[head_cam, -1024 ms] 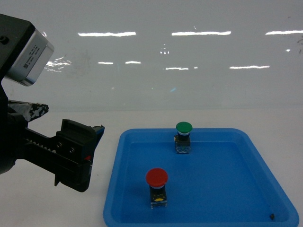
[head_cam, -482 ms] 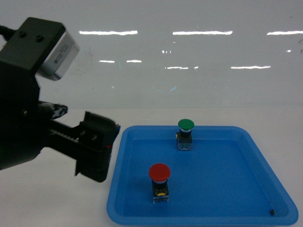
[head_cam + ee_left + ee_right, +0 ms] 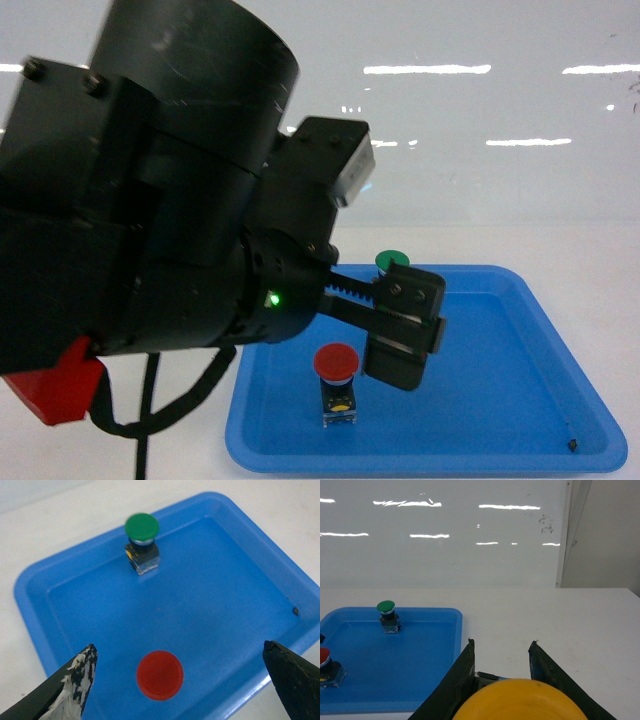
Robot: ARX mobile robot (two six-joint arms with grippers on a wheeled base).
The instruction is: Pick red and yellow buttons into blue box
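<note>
Left gripper (image 3: 177, 680) is hanging wide open over the shallow blue tray (image 3: 35, 630), and the red button (image 3: 160, 675) sits upright right between the two fingers, not touched by either. Past it, toward the tray's far edge, the green button (image 3: 142, 528) stands on its own. Right gripper (image 3: 501, 667) is off to the side over the white table (image 3: 580, 625), jaws clamped on the yellow button (image 3: 520, 702). Can't see the big blue box anywhere.
</note>
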